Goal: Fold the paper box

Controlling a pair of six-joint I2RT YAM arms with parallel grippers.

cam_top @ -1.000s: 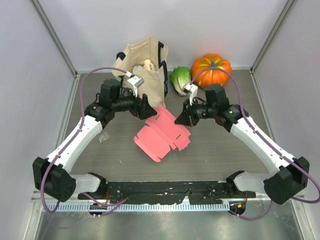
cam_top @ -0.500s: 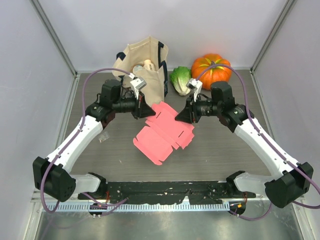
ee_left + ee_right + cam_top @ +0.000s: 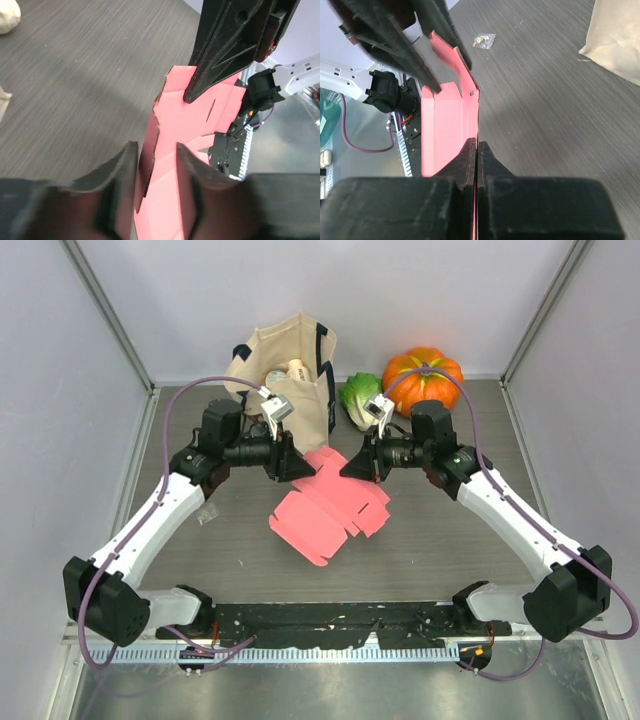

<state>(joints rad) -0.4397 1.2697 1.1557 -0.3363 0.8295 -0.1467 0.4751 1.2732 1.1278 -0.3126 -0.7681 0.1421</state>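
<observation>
box point(image 3: 330, 512) lies nearward of both: right pincer point(image 3: 476, 146) pinches its far edge, left pincer point(image 3: 156, 150) straddles it, grip unclear.

You've got a beige canvas tote bag with dark blue handles point(image 3: 290, 365) slumped at the far edge of the dark wood-grain table point(image 3: 420, 540), with pale rounded items showing in its mouth. Just right of the bag sits a green leafy lettuce head point(image 3: 358, 395), then an orange ribbed pumpkin point(image 3: 445, 375) toward the far right corner. A small clear crinkled wrapper point(image 3: 206, 513) lies on the table's left side, well apart from those.
</observation>
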